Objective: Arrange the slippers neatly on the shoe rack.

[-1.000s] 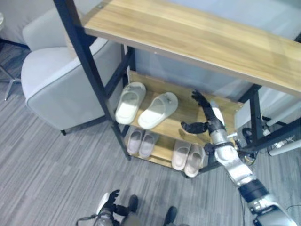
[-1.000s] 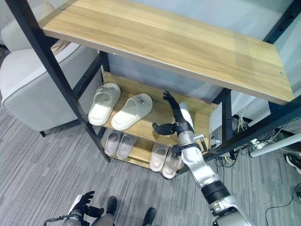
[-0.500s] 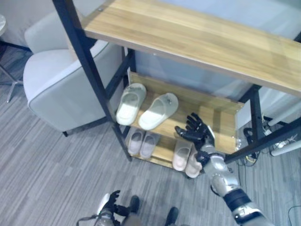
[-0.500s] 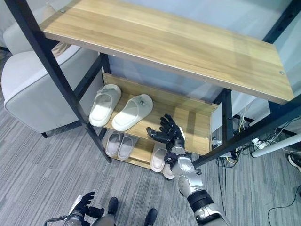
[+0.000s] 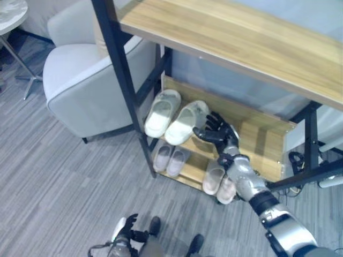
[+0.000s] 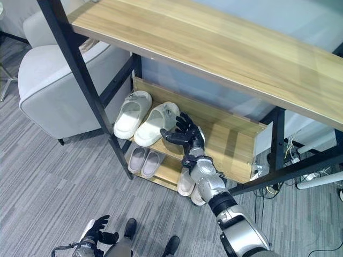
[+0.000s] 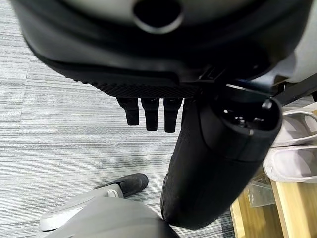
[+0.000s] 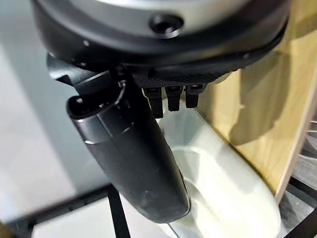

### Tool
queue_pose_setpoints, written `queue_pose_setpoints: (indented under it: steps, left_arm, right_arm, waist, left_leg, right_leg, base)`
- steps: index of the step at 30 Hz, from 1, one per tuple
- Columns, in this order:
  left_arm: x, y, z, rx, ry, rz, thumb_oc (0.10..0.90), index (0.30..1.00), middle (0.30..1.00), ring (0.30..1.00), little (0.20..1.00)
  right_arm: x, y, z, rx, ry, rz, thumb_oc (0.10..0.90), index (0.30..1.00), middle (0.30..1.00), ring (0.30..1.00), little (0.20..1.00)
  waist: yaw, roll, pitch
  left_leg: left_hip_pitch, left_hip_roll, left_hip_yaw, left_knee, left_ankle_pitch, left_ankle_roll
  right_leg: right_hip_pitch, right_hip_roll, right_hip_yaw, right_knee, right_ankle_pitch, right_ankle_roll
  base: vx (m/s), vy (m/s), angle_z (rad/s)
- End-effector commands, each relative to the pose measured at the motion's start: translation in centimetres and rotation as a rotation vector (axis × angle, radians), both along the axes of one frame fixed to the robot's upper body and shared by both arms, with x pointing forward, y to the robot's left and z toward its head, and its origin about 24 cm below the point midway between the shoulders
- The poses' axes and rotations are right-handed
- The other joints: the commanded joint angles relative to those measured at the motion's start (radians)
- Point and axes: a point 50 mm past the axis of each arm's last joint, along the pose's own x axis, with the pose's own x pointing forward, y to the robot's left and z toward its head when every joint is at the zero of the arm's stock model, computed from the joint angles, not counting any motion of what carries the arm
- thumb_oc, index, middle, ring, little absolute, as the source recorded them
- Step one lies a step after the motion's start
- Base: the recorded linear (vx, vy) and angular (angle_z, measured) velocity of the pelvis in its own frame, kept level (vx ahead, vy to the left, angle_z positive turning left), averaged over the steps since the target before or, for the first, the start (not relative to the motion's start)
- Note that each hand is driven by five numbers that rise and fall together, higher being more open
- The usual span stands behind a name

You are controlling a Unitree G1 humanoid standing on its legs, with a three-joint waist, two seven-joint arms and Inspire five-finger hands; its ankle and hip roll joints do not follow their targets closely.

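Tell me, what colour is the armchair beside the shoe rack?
The armchair is light grey; it shows best in the left eye view.

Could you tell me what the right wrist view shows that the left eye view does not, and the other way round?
The right wrist view gives a close look along the right hand, open, fingers just above the pale slipper's upper without gripping it.

The left eye view adds the whole shoe rack, the second white slipper beside the first, two smaller pairs on the bottom shelf, the grey armchair and the left hand low by the floor.

Both show the right hand at the near slipper on the middle wooden shelf.
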Motion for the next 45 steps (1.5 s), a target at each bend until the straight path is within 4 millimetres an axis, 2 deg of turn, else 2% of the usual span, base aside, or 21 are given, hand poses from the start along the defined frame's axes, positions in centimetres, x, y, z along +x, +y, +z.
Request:
queue_pose_setpoints:
  steps: [1,8,15,18,22,23,24,30,31,34,37,40,43,44,45]
  left_arm:
    - [-0.7,-1.2,-0.7,-0.01,0.036,-0.046,0.8,0.9,0.9,0.9,0.9]
    - [-0.3,-1.4,-0.6,-0.01,0.021,-0.042,0.8,0.9,0.9,0.9,0.9]
    - [-0.8,-1.5,-0.8,-0.015,0.036,-0.018,0.8,0.9,0.9,0.9,0.9]
    - [-0.9,-1.7,-0.9,-0.021,0.04,-0.006,0.8,0.9,0.9,0.9,0.9]
    - [-1.4,-1.7,-1.1,-0.031,0.054,0.007,0.8,0.9,0.9,0.9,0.9]
    - [-1.4,-1.7,-1.1,-0.031,0.054,0.006,0.8,0.9,0.9,0.9,0.9]
    - [-1.6,-1.5,-1.1,-0.029,0.061,0.01,0.8,0.9,0.9,0.9,0.9]
    - [-2.4,-1.3,-1.4,-0.039,0.091,-0.002,0.8,0.9,0.9,0.9,0.9]
    - [-2.5,-1.5,-1.4,-0.048,0.092,-0.012,0.8,0.9,0.9,0.9,0.9]
    - [-2.4,-1.6,-1.4,-0.056,0.087,-0.02,0.8,0.9,0.9,0.9,0.9]
    - [-2.5,-2.1,-1.5,-0.072,0.092,-0.037,0.8,0.9,0.9,0.9,0.9]
    - [-2.9,-2.3,-1.7,-0.083,0.104,-0.034,0.8,0.9,0.9,0.9,0.9]
    - [-3.2,-2.8,-1.9,-0.093,0.122,-0.054,0.8,0.9,0.9,0.9,0.9]
    - [-3.4,-2.9,-2.0,-0.094,0.134,-0.07,0.8,0.9,0.9,0.9,0.9]
    - [-3.4,-2.9,-1.9,-0.093,0.135,-0.073,0.8,0.9,0.9,0.9,0.9]
  right_arm:
    - [1.6,0.7,6.6,-0.056,-0.263,0.013,0.8,0.9,0.9,0.9,0.9]
    - [1.9,1.2,8.0,-0.119,-0.312,0.02,0.8,0.9,0.9,0.9,0.9]
    - [0.9,1.2,8.4,-0.129,-0.375,0.055,0.8,0.9,0.9,0.9,0.9]
    - [-0.4,0.8,8.5,-0.136,-0.427,0.079,0.8,0.9,0.9,0.9,0.9]
    - [-3.9,-0.8,8.9,-0.188,-0.555,0.13,0.8,0.9,0.9,0.9,0.9]
    - [-4.0,-0.8,8.9,-0.189,-0.554,0.129,0.8,0.9,0.9,0.9,0.9]
    - [-5.5,-1.8,8.9,-0.216,-0.593,0.151,0.8,0.9,0.9,0.9,0.9]
    - [-9.9,-3.9,8.1,-0.33,-0.645,0.213,0.8,0.9,0.9,0.9,0.9]
    - [-11.1,-4.3,7.4,-0.373,-0.633,0.226,0.8,0.9,0.9,0.9,0.9]
    - [-12.6,-5.0,6.6,-0.53,-0.633,0.241,0.8,0.9,0.9,0.9,0.9]
    - [-13.7,-5.9,3.5,-0.591,-0.501,0.237,0.8,0.9,0.9,0.9,0.9]
    - [-14.9,-6.9,0.5,-0.763,-0.378,0.257,0.8,0.9,0.9,0.9,0.9]
    - [-16.1,-8.3,-4.0,-0.837,-0.17,0.249,0.8,0.9,0.9,0.9,0.9]
    - [-16.9,-9.1,-7.0,-0.86,-0.032,0.229,0.8,0.9,0.9,0.9,0.9]
    - [-17.2,-9.4,-8.4,-0.882,0.027,0.224,0.8,0.9,0.9,0.9,0.9]
  waist:
    - [0.024,-0.017,0.02]
    - [0.024,-0.013,0.018]
    - [0.004,-0.004,0.007]
    - [-0.011,0.0,0.0]
    - [-0.048,0.012,-0.016]
    - [-0.047,0.012,-0.017]
    - [-0.062,0.016,-0.024]
    - [-0.117,0.036,-0.055]
    - [-0.132,0.043,-0.066]
    - [-0.156,0.051,-0.077]
    - [-0.177,0.062,-0.087]
    - [-0.197,0.072,-0.095]
    - [-0.212,0.083,-0.1]
    - [-0.22,0.089,-0.101]
    - [-0.222,0.09,-0.1]
  left_leg:
    - [0.046,0.014,0.06,-0.008,-0.112,-0.025]
    - [0.05,0.01,0.058,-0.008,-0.115,-0.023]
    - [0.064,0.007,0.067,-0.008,-0.122,-0.021]
    - [0.072,0.007,0.072,-0.008,-0.126,-0.021]
    - [0.088,0.011,0.086,-0.008,-0.132,-0.021]
    - [0.088,0.011,0.086,-0.008,-0.132,-0.021]
    - [0.095,0.013,0.09,-0.008,-0.135,-0.022]
    - [0.124,0.016,0.111,-0.008,-0.14,-0.023]
    - [0.135,0.02,0.12,-0.008,-0.141,-0.025]
    - [0.147,0.025,0.13,-0.008,-0.141,-0.026]
    - [0.164,0.031,0.145,-0.008,-0.142,-0.028]
    - [0.182,0.038,0.157,-0.008,-0.141,-0.029]
    - [0.198,0.045,0.169,-0.008,-0.137,-0.031]
    - [0.206,0.049,0.176,-0.008,-0.134,-0.032]
    - [0.21,0.05,0.18,-0.008,-0.133,-0.033]
  right_leg:
    - [0.038,-0.096,0.025,0.012,-0.052,0.118]
    - [0.043,-0.097,0.022,0.013,-0.053,0.117]
    - [0.048,-0.098,0.028,0.014,-0.053,0.117]
    - [0.053,-0.098,0.033,0.013,-0.054,0.117]
    - [0.061,-0.1,0.038,0.012,-0.056,0.119]
    - [0.061,-0.1,0.038,0.012,-0.056,0.119]
    - [0.066,-0.1,0.04,0.012,-0.057,0.12]
    - [0.082,-0.095,0.057,0.011,-0.063,0.122]
    - [0.088,-0.092,0.065,0.01,-0.065,0.122]
    - [0.094,-0.086,0.075,0.009,-0.068,0.122]
    - [0.102,-0.079,0.092,0.009,-0.07,0.12]
    - [0.111,-0.072,0.106,0.009,-0.074,0.118]
    - [0.119,-0.064,0.12,0.009,-0.078,0.115]
    - [0.122,-0.061,0.127,0.009,-0.079,0.114]
    - [0.124,-0.059,0.132,0.008,-0.079,0.114]
  base:
    - [0.0,0.0,0.0]
    - [0.0,0.0,0.0]
    - [0.0,0.0,0.0]
    - [0.0,0.0,0.0]
    - [0.0,-0.003,0.01]
    - [0.0,-0.024,-0.07]
    - [0.0,-0.023,-0.08]
    - [0.0,-0.02,-0.14]
    - [-0.01,-0.035,-0.23]
    - [-0.01,-0.032,-0.22]
    - [-0.02,-0.028,-0.13]
    - [-0.03,-0.04,-0.22]
    - [-0.03,-0.039,-0.23]
    - [-0.04,-0.04,-0.24]
    - [-0.04,-0.039,-0.18]
